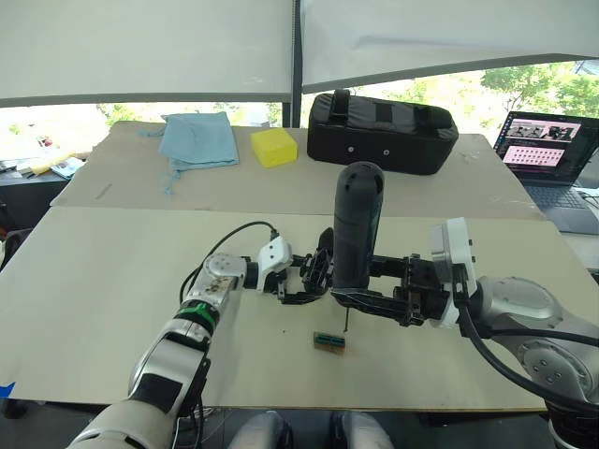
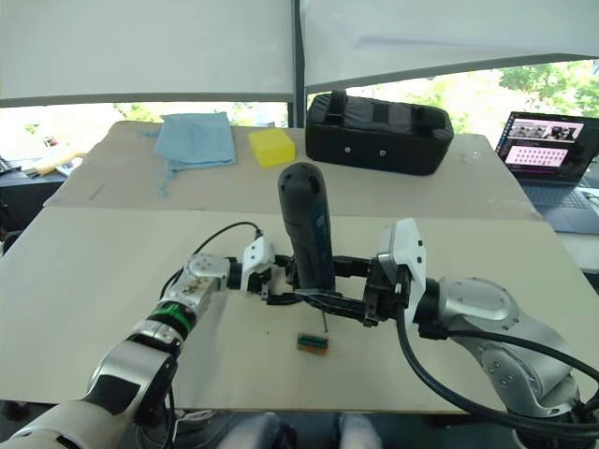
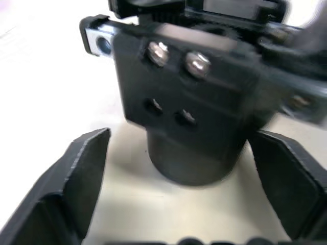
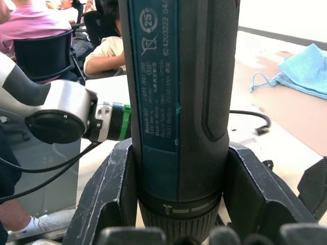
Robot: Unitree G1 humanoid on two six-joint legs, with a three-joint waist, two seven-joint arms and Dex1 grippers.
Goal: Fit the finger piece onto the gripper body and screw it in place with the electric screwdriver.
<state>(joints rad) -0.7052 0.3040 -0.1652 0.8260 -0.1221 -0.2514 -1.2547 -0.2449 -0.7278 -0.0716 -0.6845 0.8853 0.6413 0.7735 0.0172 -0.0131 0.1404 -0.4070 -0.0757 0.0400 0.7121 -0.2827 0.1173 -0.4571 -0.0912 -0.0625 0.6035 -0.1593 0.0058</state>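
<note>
A big pale table (image 1: 112, 309) holds everything. The landmark here is the electric screwdriver (image 1: 356, 234), which stands straight up near the middle of the table. Its long side runs up and down, and its thin bit points down at the table top.

Far behind the screwdriver sits a big black padded case (image 1: 382, 131). Next to the case is a yellow block (image 1: 273, 147), and past that a blue cloth (image 1: 198, 138). Off to the robot's right of the screwdriver, at the table's far edge, is an open laptop (image 1: 547, 154). Just in front of the screwdriver's tip lies a small green-brown block (image 1: 329, 341), flat on the table. In the right wrist view some people sit on chairs well behind the table.

The right gripper (image 4: 176, 204) hugs the screwdriver low on its body. Its two black fingers (image 4: 110, 194) press on both sides, so it has a firm hold.

The gripper body (image 3: 189, 112) is just to the robot's left of the screwdriver, close beside it. In the left wrist view it is a chunky black thing with two silver screws and two empty holes on its face. The left gripper (image 1: 298, 281) is right at it. Its fingers (image 3: 76, 173) are spread wide, one on each side of the gripper body's round base, and a gap shows on both sides, so they are not squeezing it.

The screwdriver and the right gripper stand in the way, so I cannot tell where the finger piece is.
</note>
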